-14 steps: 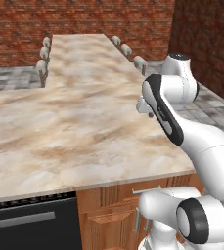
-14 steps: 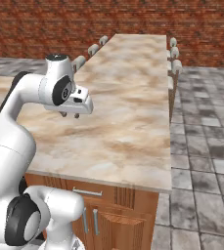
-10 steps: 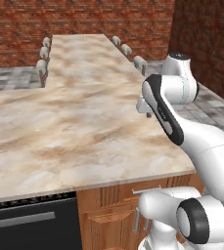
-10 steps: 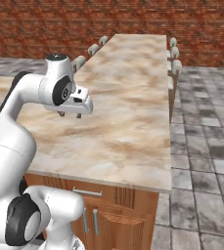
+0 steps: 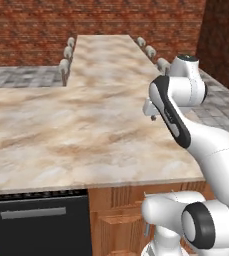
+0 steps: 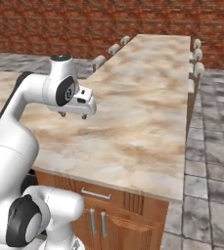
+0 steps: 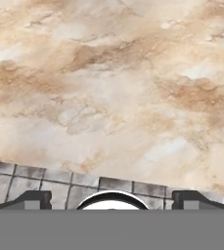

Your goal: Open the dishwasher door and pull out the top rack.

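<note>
My base has moved slightly since the earlier frames: my arm and my claw keep the same pose over the marble counter (image 5: 76, 135). At the far left, low under the counter edge, I see one dishwasher door (image 5: 38, 225), a flat black panel that is shut, with one grey bar handle (image 5: 33, 213) across it and a dark control strip along its top. Just right of it are the brown wooden cabinet fronts (image 5: 117, 220). Further right, well apart from the door and above the counter, hangs my one claw (image 6: 72, 114), pointing down at the marble; its two fingers (image 7: 33, 200) stand wide apart and hold nothing. Along the left side of the long counter arm I count three stools (image 5: 64, 65) in the left base view, and on its right side three more (image 5: 150, 51). Behind everything runs a red brick wall (image 5: 36, 30).
</note>
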You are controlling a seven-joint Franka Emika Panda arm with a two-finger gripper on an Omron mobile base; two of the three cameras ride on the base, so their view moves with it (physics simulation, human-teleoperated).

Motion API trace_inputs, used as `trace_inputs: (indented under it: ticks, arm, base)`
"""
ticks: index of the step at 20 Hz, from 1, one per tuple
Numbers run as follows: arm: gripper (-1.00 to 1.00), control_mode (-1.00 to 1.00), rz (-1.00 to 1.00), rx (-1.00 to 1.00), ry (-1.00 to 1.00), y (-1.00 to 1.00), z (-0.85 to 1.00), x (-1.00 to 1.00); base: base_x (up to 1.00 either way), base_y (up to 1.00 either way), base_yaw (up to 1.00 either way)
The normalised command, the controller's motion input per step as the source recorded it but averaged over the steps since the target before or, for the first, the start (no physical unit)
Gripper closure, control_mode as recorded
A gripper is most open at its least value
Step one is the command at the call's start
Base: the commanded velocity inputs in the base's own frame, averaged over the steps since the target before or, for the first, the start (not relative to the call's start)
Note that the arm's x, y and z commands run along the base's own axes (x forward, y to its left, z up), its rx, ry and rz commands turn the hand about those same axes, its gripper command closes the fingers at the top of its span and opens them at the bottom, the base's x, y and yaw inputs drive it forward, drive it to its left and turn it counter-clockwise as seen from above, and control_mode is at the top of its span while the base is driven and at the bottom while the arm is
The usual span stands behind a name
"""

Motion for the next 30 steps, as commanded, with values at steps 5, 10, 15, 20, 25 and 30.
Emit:
trace_inputs:
  ticks: [5,10,15,20,25,30]
  arm:
    - [-1.0,1.0,0.0,0.0,0.0,0.0,0.0,0.0]
    - [-1.0,1.0,0.0,0.0,0.0,0.0,0.0,0.0]
    - [-1.0,1.0,0.0,0.0,0.0,0.0,0.0,0.0]
    - [-1.0,1.0,0.0,0.0,0.0,0.0,0.0,0.0]
    - [-1.0,1.0,0.0,0.0,0.0,0.0,0.0,0.0]
    - [-1.0,1.0,0.0,0.0,0.0,0.0,0.0,0.0]
  base:
    - [0.0,0.0,0.46]
    - [0.0,0.0,0.45]
    - [0.0,0.0,0.41]
    - [0.0,0.0,0.35]
    - [0.0,0.0,0.3]
    - [0.0,0.0,0.24]
